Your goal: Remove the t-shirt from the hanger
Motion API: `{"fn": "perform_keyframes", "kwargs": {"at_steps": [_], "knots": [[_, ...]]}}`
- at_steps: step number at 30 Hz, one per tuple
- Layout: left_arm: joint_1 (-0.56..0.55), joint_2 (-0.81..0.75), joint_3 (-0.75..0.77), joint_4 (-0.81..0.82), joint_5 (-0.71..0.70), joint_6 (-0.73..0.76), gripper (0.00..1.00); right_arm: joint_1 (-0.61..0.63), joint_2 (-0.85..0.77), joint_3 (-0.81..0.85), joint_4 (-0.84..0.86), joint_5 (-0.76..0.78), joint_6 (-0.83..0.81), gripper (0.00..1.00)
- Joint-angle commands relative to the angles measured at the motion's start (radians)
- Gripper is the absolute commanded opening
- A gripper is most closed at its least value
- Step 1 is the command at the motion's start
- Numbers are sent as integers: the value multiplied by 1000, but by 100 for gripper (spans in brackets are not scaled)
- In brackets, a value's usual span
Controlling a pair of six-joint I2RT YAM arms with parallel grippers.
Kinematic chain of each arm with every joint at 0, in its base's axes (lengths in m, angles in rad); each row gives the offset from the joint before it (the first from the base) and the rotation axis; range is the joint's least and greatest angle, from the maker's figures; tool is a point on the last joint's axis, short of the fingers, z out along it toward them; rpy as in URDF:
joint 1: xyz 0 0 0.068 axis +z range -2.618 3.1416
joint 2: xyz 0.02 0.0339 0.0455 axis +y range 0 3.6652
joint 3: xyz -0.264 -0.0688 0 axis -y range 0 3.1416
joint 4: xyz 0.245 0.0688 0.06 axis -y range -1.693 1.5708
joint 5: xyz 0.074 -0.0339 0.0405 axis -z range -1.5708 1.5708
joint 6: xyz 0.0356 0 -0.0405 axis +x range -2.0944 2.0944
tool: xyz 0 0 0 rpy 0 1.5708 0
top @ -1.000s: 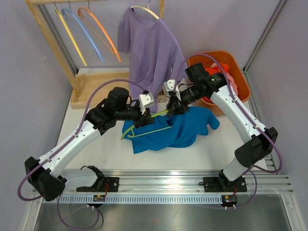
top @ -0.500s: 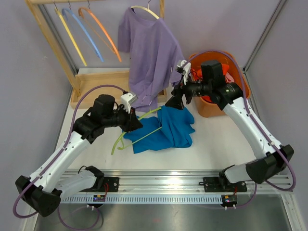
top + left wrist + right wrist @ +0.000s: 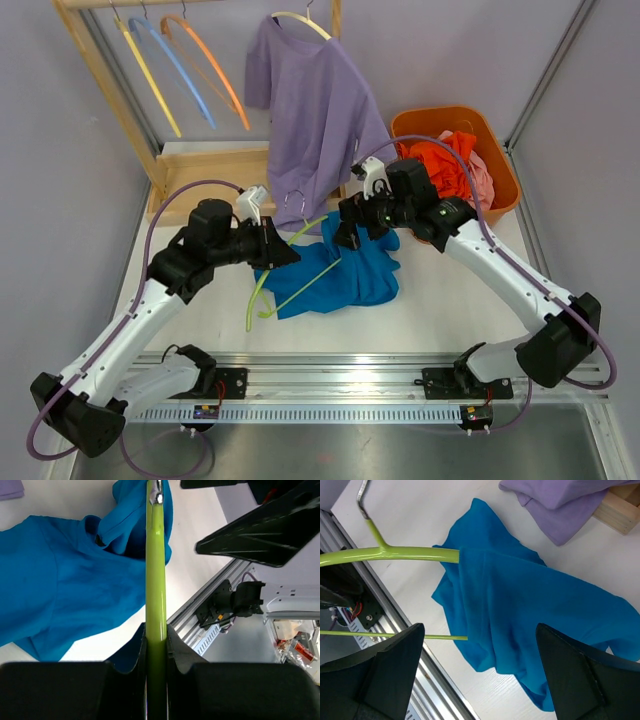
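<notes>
T-shirt [image 3: 350, 275], limp and light: left end effector [image 3: 155, 637] clamps its hanger [image 3: 155, 570], my released right end effector [image 3: 480, 630] should pinch cloth.

Far end of the green hanger [image 3: 410, 553] out of sight inside the blue t-shirt [image 3: 530, 605]

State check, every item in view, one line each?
blue t-shirt: crumpled on table, one end of green hanger inside it
green hanger: clamped by left gripper
left gripper: shut on green hanger
right gripper: open, empty, above blue t-shirt
purple t-shirt: hung on rack
basket: holds clothes
three other hangers: bare, on rack
</notes>
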Motion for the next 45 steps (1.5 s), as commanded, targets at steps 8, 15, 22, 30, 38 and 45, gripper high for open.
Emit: {"fn": "perform_keyframes", "kwargs": {"at_steps": [8,15,22,30,38,45], "knots": [[10,-26,8,135,40,-81,0,34,116,90,24,51,-33,37],[23,-32,20,25,20,-3,0,22,71,115,70,227,-67,0],[24,-100,91,-282,-83,284,0,-155,26,119,173,295,-62,0],[27,-224,243,-428,-121,525,0,-239,34,93,14,-111,-330,0],[27,-304,269,-410,-100,631,0,-241,112,96,-300,-512,-688,8],[27,-218,284,-414,-98,736,0,-242,77,145,-520,-526,-942,62]]}}
